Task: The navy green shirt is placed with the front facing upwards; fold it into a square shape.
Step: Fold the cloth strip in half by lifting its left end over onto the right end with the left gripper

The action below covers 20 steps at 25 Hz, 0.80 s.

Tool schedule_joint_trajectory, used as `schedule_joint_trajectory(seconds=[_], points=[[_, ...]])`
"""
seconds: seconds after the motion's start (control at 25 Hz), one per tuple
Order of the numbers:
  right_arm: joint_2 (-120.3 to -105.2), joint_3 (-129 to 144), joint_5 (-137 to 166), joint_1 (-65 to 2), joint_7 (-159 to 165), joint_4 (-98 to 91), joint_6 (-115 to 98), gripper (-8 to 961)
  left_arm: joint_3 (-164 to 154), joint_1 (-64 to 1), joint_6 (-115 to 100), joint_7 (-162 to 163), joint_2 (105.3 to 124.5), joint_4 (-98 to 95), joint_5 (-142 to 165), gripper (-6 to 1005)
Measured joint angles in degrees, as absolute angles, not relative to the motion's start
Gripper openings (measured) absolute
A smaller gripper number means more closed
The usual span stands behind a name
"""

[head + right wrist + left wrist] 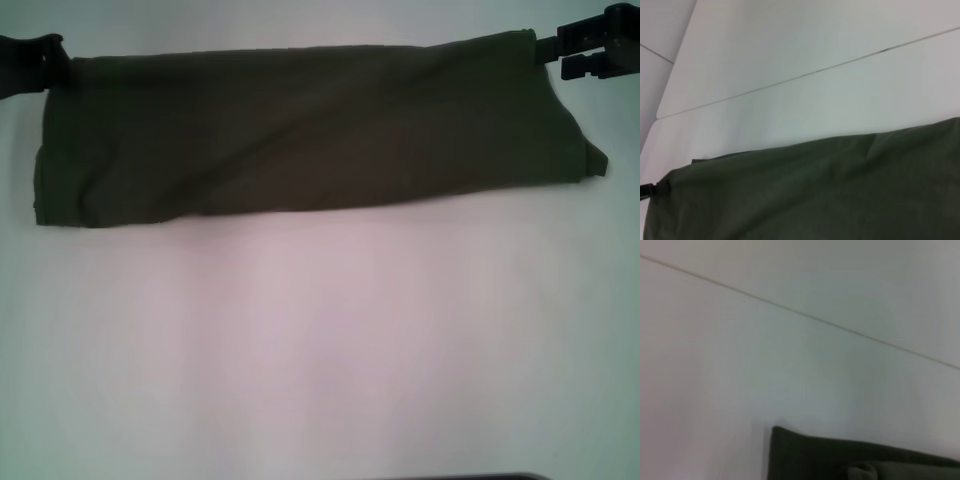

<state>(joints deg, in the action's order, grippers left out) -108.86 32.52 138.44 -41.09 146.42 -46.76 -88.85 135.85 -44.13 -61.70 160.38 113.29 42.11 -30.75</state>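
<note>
Lying across the far half of the white worktop (320,350), the shirt (300,130) is folded into a long dark olive band that runs from the left side to the right. Its far edge is straight and taut; its near edge sags a little lower at the left end. No lettering or neck label shows on the upper face.

Left hand (45,62): at the far left corner of the band, touching the cloth at that corner. Its fingers are closed on the fabric.

Right hand (585,50): at the far right corner, dark fingers right against the cloth edge. Grip state cannot be told.

Left wrist view: one corner of the shirt (840,455) on the pale worktop (765,365), with a thin seam line crossing the surface beyond it.

Right wrist view: a broad stretch of the shirt (830,195), lightly creased, on the worktop (815,100), seam line behind.
</note>
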Motion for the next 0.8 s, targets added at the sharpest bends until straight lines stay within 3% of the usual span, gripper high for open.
schedule_joint_trajectory(seconds=[0.2, 0.8], points=[[-108.88, 32.41, 138.46, -40.78, 146.47, -46.76, -88.86, 583, 135.82, -43.59, -61.5, 161.04, 113.39, 43.1, -30.76, 17], [-108.88, 31.99, 138.5, -40.78, 146.51, -46.28, -88.85, 584, 134.55, -44.69, -52.15, 160.47, 114.32, 38.44, -25.61, 35]])
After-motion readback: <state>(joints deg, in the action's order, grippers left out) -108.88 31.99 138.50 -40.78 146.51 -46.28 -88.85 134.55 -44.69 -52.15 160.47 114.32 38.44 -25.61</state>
